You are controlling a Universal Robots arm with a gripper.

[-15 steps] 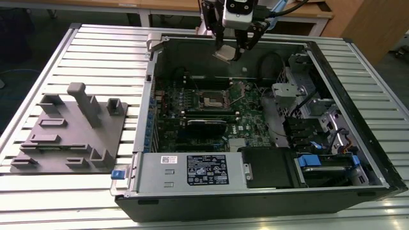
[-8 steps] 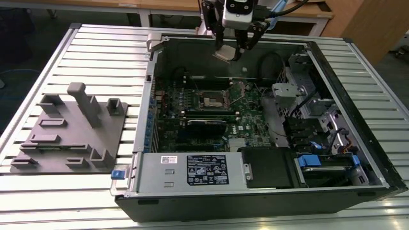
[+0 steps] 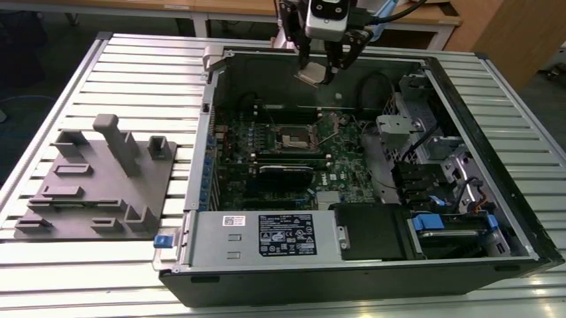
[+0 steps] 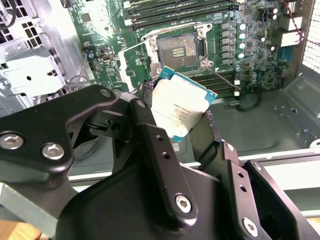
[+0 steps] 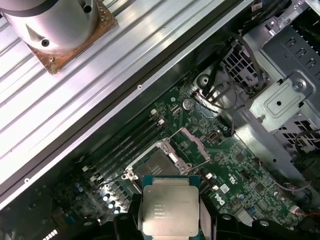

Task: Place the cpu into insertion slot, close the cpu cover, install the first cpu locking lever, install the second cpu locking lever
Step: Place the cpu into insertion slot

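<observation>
Cpu (image 4: 180,106) is hanging pinched by its edges in the gripper (image 3: 321,69), well above the uncovered insertion slot (image 4: 179,49). You are holding it skewed to the socket; squaring and levelling it seems wise.

Soft, even overhead light fills the exterior view. The ribbed metal table (image 3: 132,73) looks pale and bright, with a gentle sheen along its slats toward 10 o'clock and no hard shadows. The open computer case (image 3: 495,218) is dimmer inside: its walls shade the motherboard (image 3: 292,159), and the darkest patch sits toward 5 o'clock. The grey fixture plate (image 3: 97,192) at 9 o'clock casts only faint shadows. In the second wrist view the cpu (image 4: 181,107) catches the light and looks washed pale, while the gripper (image 4: 177,114) is a black mass with small glints on its screw heads. In the first wrist view the table slats glare almost white.
</observation>
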